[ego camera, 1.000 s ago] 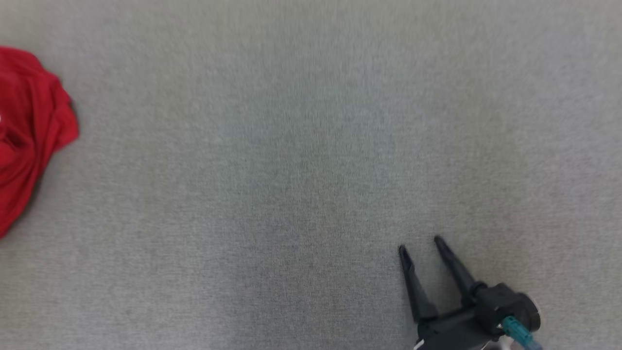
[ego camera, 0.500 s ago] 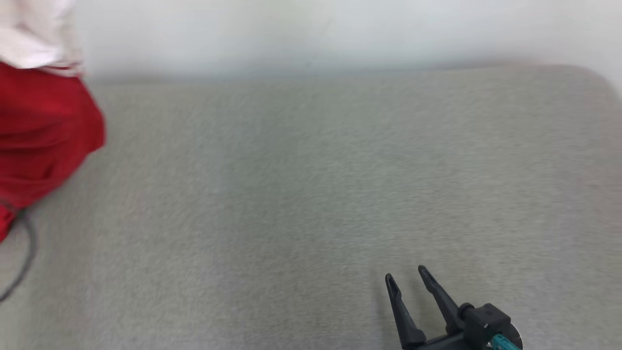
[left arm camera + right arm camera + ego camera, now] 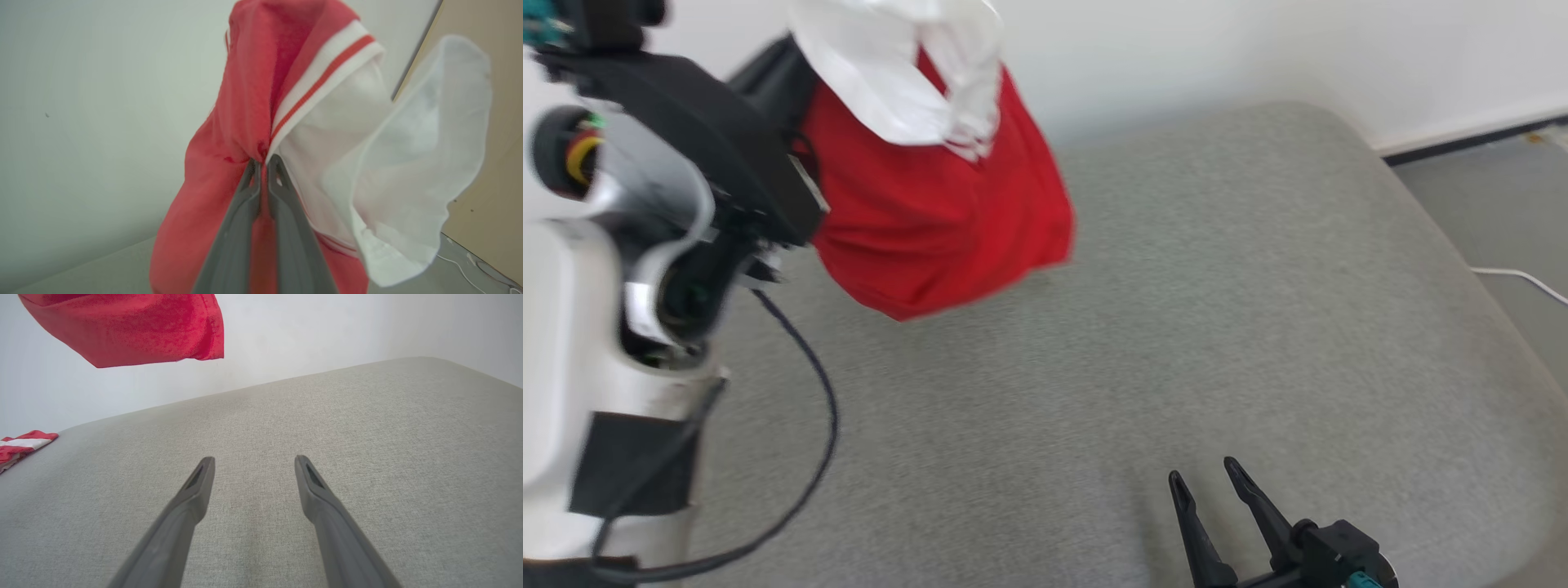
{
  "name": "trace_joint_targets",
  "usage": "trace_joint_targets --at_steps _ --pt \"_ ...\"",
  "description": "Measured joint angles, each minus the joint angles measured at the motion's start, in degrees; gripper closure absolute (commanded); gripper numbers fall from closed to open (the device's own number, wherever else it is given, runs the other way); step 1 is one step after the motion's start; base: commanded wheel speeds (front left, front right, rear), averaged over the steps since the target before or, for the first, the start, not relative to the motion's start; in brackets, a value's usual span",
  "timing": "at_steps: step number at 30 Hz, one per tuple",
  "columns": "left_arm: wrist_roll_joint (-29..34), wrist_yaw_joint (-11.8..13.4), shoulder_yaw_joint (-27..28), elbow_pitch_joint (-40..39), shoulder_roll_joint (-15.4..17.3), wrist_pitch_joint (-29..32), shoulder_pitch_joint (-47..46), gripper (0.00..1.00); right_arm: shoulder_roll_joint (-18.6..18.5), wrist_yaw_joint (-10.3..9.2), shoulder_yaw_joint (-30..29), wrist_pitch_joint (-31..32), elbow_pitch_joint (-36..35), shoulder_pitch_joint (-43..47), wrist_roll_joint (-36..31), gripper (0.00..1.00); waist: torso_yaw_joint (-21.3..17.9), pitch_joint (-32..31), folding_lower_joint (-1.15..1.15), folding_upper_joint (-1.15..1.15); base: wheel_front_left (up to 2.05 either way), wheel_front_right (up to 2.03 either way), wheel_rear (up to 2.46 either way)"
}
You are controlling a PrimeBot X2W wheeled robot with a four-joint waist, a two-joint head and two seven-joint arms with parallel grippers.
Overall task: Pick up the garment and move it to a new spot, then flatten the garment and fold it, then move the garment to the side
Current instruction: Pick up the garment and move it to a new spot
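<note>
The left gripper (image 3: pixel 263 161) is pinched tight on the soft red garment with white trim (image 3: pixel 245 102) and holds it up in the air. The cloth hangs in a bunch, clear of the big grey cloth pad (image 3: pixel 1258 286) below, over its far left part. The right gripper (image 3: pixel 1204 469) has its two dark fingers spread wide, with nothing between them, low over the pad's near side.
</note>
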Motion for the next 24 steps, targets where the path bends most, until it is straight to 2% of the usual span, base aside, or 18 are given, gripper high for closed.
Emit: trace_joint_targets --at_steps 5,12,19,22,23,24 --pt "1.51 -0.86 -3.37 2.85 -2.83 -3.42 2.74 1.0 -0.02 0.0 0.79 0.01 -0.31 -0.72 0.53 0.0 -3.9 1.12 0.0 0.0 0.0 0.0 0.0" --pt "4.0 -2.03 -5.3 9.6 -3.1 -12.4 10.82 1.0 -0.02 0.0 1.0 0.01 -0.44 -1.24 0.88 0.0 -7.09 4.11 0.01 0.0 0.0 0.0 0.0" --pt "11.03 -1.72 -9.42 22.17 -1.63 -20.35 18.59 1.0 0.0 0.0 0.65 0.01 0.25 -1.19 -0.4 0.0 -7.71 4.46 0.0 0.0 0.0 0.0 0.0" --pt "12.84 -1.02 -10.74 26.85 -2.56 -23.84 19.64 1.0 -0.02 0.0 0.67 0.01 0.71 -0.85 -0.78 0.0 -7.04 3.67 0.01 0.0 0.0 0.0 0.0" --pt "13.39 -0.88 -11.1 28.14 -3.02 -25.3 20.03 0.91 -0.02 0.0 0.82 0.01 0.85 -0.7 -0.91 0.0 -6.77 3.33 0.01 0.0 0.0 0.0 0.0" --pt "13.8 -0.85 -11.7 29.38 -3.65 -26.54 20.35 0.58 -0.01 0.0 0.89 0.01 1.01 -0.64 -1.03 0.0 -6.48 2.98 0.0 0.0 0.0 0.0 0.0"
